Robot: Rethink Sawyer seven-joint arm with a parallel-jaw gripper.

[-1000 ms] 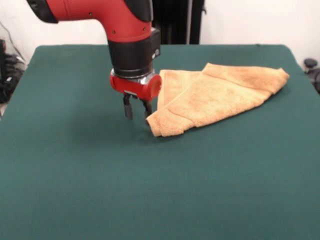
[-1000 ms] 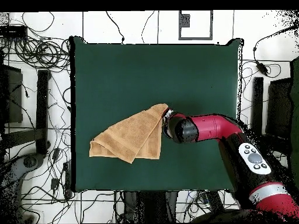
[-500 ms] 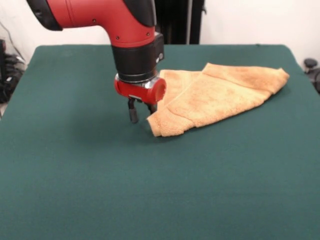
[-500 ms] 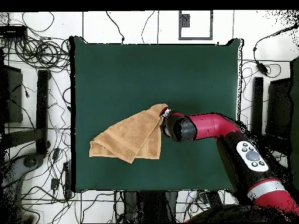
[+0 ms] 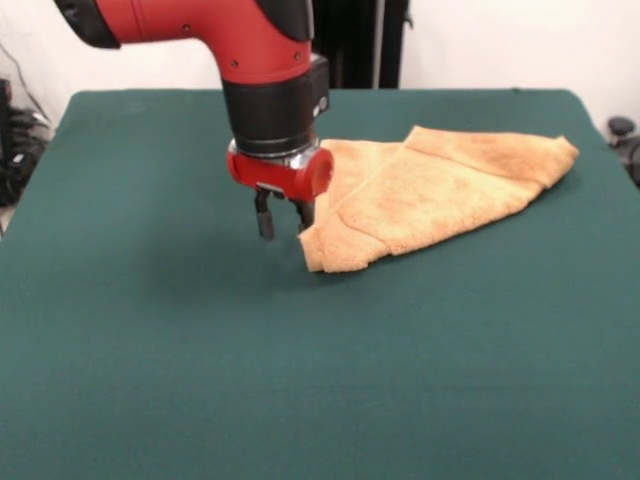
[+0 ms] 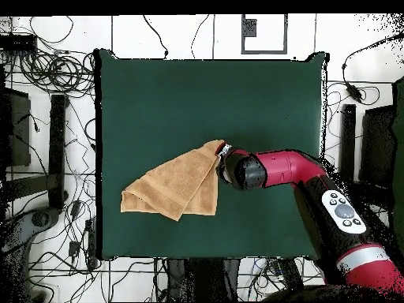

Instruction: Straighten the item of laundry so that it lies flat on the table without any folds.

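Observation:
The tan-orange item of laundry (image 5: 430, 190) lies folded over itself on the green table (image 5: 300, 380), with an upper layer doubled across a lower one and a blunt corner pointing toward the table's middle. My gripper (image 5: 283, 222) hangs just above the cloth beside that corner, open, with nothing between its fingers. Its right finger (image 5: 305, 214) is close against the towel's edge; whether they touch I cannot tell. From overhead the towel (image 6: 177, 189) forms a rough triangle left of the arm's wrist (image 6: 241, 171), which covers the gripper.
Green table cloth (image 6: 197, 95) shows on every side of the towel. Cables and equipment (image 6: 47, 71) crowd the floor around the table. A dark stand (image 5: 350, 40) rises behind the far edge.
The gripper shifted slightly toward the towel's corner, dipped, then rose a little. Its fingers stay apart. The towel has not visibly moved.

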